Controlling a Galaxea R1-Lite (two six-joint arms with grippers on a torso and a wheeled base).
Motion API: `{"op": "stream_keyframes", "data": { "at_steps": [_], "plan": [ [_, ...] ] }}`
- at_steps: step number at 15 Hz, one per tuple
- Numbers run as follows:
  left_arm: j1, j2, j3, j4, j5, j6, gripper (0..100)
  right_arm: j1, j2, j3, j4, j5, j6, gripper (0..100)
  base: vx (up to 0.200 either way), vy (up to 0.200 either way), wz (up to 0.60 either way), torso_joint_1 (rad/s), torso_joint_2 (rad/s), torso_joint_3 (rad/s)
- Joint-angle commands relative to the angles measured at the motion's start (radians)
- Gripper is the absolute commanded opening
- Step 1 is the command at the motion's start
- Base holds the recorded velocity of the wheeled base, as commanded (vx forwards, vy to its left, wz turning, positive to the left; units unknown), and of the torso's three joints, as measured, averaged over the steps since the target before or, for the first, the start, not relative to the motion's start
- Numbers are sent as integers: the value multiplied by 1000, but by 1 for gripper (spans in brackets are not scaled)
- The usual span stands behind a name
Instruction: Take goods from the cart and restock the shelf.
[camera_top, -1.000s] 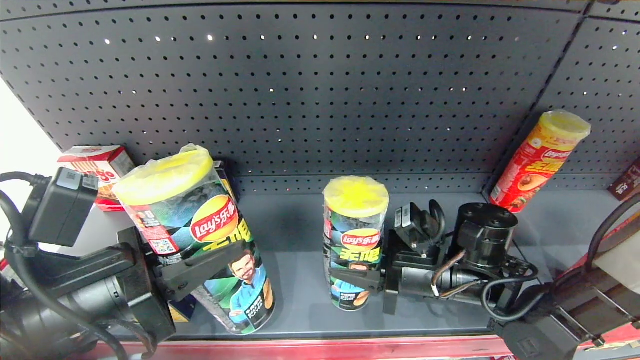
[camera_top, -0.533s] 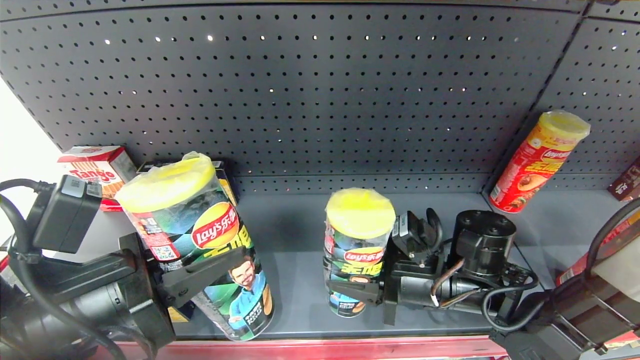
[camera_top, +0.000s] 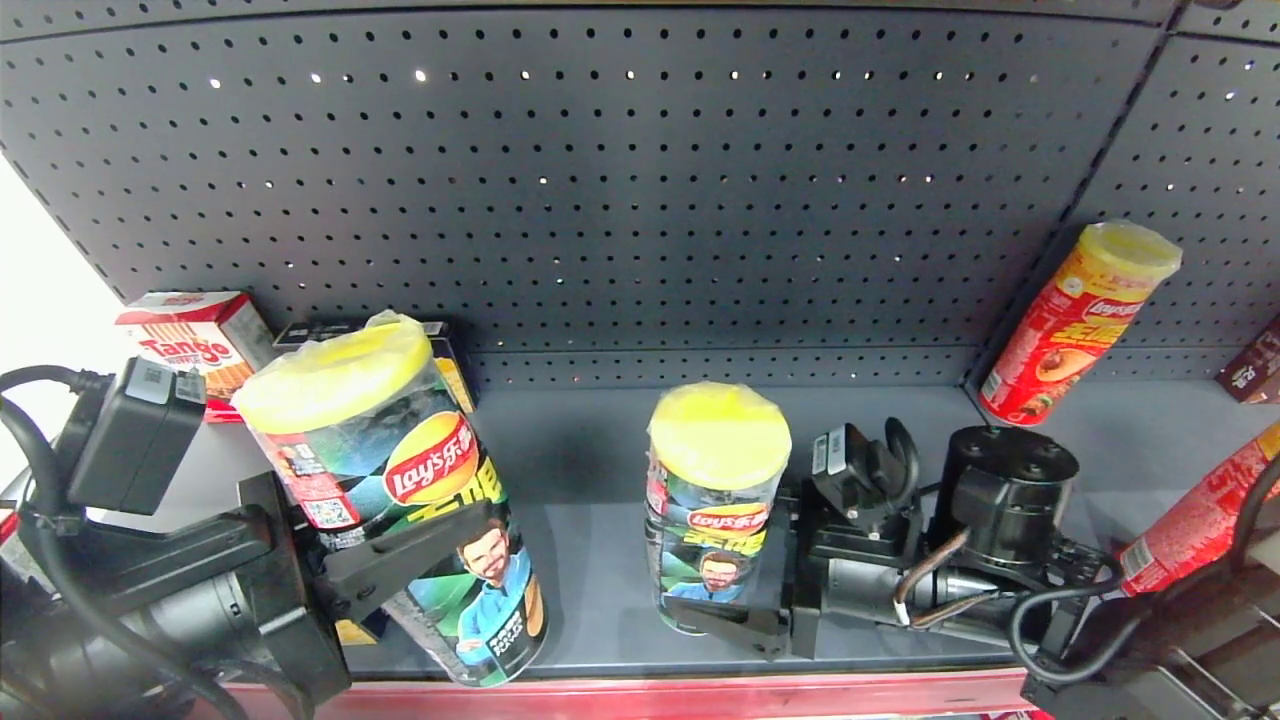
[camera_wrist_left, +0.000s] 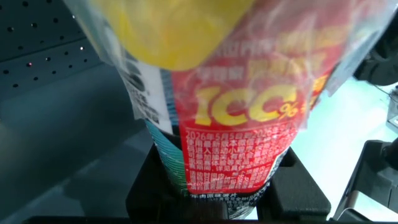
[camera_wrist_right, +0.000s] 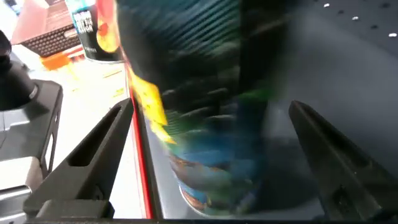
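grey shelf (camera_top: 600, 470): left end effector (camera_top: 395, 560) clamped on tilted chip can (camera_top: 400, 470), head view lower left. centre can (camera_top: 715, 500) upright; right wrist view shows right end effector (camera_wrist_right: 211, 155) spread clear of it.

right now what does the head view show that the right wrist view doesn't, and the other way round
Head view: the left gripper shut on a yellow-lidded can, a red can leaning in the shelf's right corner, and a red and white box at the left.
Right wrist view: a light surface beyond the shelf's front edge.
Both: the middle can upright on the shelf floor, with the right gripper open around it.
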Motion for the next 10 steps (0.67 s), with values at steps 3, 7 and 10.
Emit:
{"op": "stream_keyframes", "data": {
  "at_steps": [3, 7, 10],
  "plan": [
    [0, 0, -1, -3, -1, 0, 0, -46, -279, 160, 23, -54, 27, 100, 0, 0, 0, 0, 0, 0],
    [-3, -2, 1, -3, -4, 2, 0, -86, -542, 306, 119, -171, 27, 100, 0, 0, 0, 0, 0, 0],
    [0, -2, -1, -3, -4, 2, 0, -97, -670, 352, 177, -269, 27, 100, 0, 0, 0, 0, 0, 0]
  ]
}}
